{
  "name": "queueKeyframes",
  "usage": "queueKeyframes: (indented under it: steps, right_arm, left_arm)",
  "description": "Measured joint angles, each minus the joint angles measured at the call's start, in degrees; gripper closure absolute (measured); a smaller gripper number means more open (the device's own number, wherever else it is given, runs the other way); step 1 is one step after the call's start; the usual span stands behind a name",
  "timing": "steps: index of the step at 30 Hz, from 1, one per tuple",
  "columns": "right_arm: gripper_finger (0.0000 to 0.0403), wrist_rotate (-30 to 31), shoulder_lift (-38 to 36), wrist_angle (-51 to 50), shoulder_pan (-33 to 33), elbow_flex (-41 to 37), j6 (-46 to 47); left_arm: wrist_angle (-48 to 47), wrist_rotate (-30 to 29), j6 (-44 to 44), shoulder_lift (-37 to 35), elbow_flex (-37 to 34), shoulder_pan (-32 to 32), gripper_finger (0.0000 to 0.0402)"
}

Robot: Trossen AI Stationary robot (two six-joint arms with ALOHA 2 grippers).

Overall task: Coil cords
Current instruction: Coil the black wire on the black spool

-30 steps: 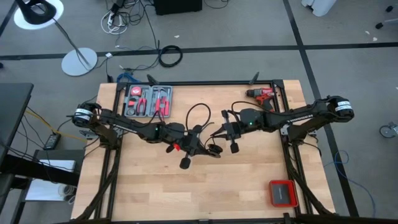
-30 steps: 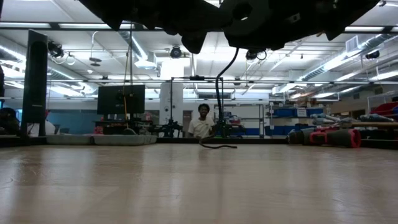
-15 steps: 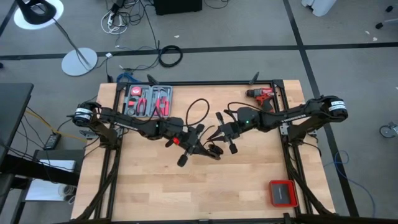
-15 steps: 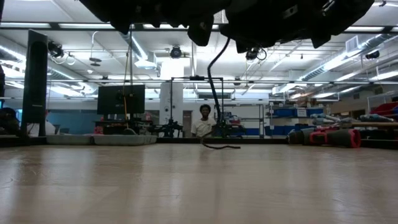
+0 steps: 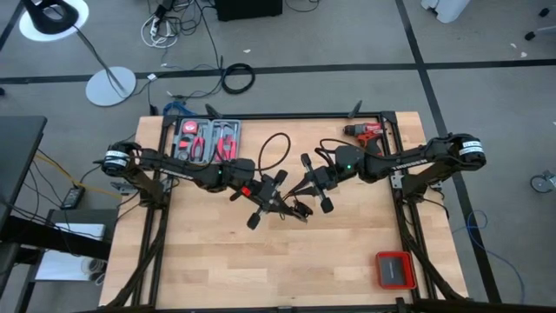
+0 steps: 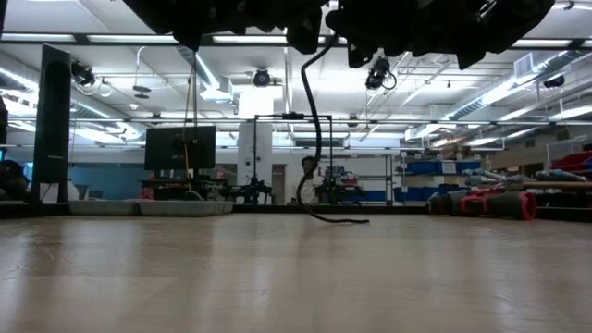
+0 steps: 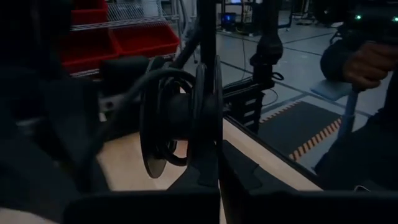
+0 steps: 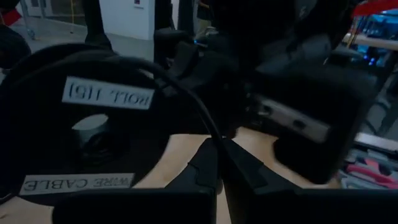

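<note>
The thin black cord (image 5: 271, 149) hangs over the table's middle. In the low view the cord (image 6: 316, 120) hangs from the grippers, and its free end lies on the tabletop. It runs off a small black spool (image 7: 177, 118) with white labels (image 8: 68, 130). My left gripper (image 5: 285, 203) comes from the left and is shut on the spool. My right gripper (image 5: 297, 193) faces it from the right, shut on the cord right beside the spool. Both are held above the table. My left gripper pinches the edge of one spool flange (image 7: 211, 163) between its two fingers, coming in about level from the table's left. The spool is lifted clear, its axis roughly level. My right gripper pinches the cord (image 8: 214, 144) between its fingertips, about level from the table's right. The cord runs up from there to the spool's rim.
An open case of red-handled tools (image 5: 207, 141) lies at the far left of the table. A red drill (image 5: 365, 132) lies at the far right, and a red-and-black box (image 5: 393, 269) sits near the front right corner. The near half of the tabletop (image 5: 261, 269) is bare wood.
Both grippers have turned at the wrist and rolled a little, staying shut and close together. The loop of my left arm's own cable has shifted toward the far edge. The hanging part of the cord has swung, and its end has slid toward the right in the low view.
</note>
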Motion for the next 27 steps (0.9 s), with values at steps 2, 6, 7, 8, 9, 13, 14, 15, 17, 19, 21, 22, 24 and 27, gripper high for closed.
queueKeyframes:
  steps: [2,6,7,8,9,13,14,15,17,19,21,22,24,27]
  right_arm:
    - [0.0394,-0.05,0.0,-0.33,0.16,0.0,0.8]
    - [0.0394,-0.1,0.0,-0.37,0.5,0.0,2.44]
    - [0.0394,-0.1,0.0,-0.41,0.52,0.0,2.88]
    - [0.0394,-0.12,0.0,-0.66,0.52,0.0,3.12]
    - [0.0394,-0.12,0.0,-0.99,0.52,0.0,3.47]
    - [0.0394,-0.54,-0.02,-3.51,0.57,0.0,4.03]
    - [0.0394,-0.62,-0.02,-4.08,0.59,0.0,4.41]
    - [0.0394,-0.62,-0.11,-4.69,0.59,0.02,4.85]
    - [0.0394,-0.56,-0.36,-6.69,0.54,0.07,5.56]
    - [0.0394,-0.48,-0.78,-9.52,0.54,0.07,6.03]
    - [0.0394,0.09,-1.32,-12.55,0.56,0.08,6.1]
    - [0.0394,0.59,-1.61,-14.22,0.58,0.09,6.14]
    - [0.0394,1.54,-1.95,-16.19,0.7,0.07,6.14]
    - [0.0394,1.58,-2.1,-17.35,0.85,0.04,6.16]
  left_arm:
    - [-0.11,-0.03,0.72,0.0,0.78,0.49,0.0401]
    - [-0.59,-0.09,3.08,0.0,2.1,1.17,0.0401]
    - [-1.04,-0.27,4.0,0.0,2.53,1.18,0.0401]
    - [-0.9,-0.54,4.52,0.0,2.88,1.18,0.0401]
    - [-0.8,-0.7,4.88,0.0,3.09,1.18,0.0401]
    - [-1.37,-0.95,6.87,0.0,4.12,1.11,0.0401]
    - [-1.63,-1.29,6.98,0.02,4.36,1.11,0.0401]
    - [-1.9,-1.87,6.99,-0.02,4.54,1.11,0.0401]
    - [-3.92,-3.15,7.0,-0.69,4.59,1.13,0.0401]
    - [-7.23,-5.36,6.98,-1.86,4.61,1.09,0.0401]
    - [-11.0,-7.34,6.95,-2.88,4.72,1.08,0.0401]
    - [-13.25,-8.04,6.9,-3.29,4.72,1.02,0.0401]
    - [-16.31,-9.64,6.68,-3.93,4.75,0.73,0.0401]
    - [-20.13,-10.77,5.8,-4.35,4.94,0.29,0.0401]
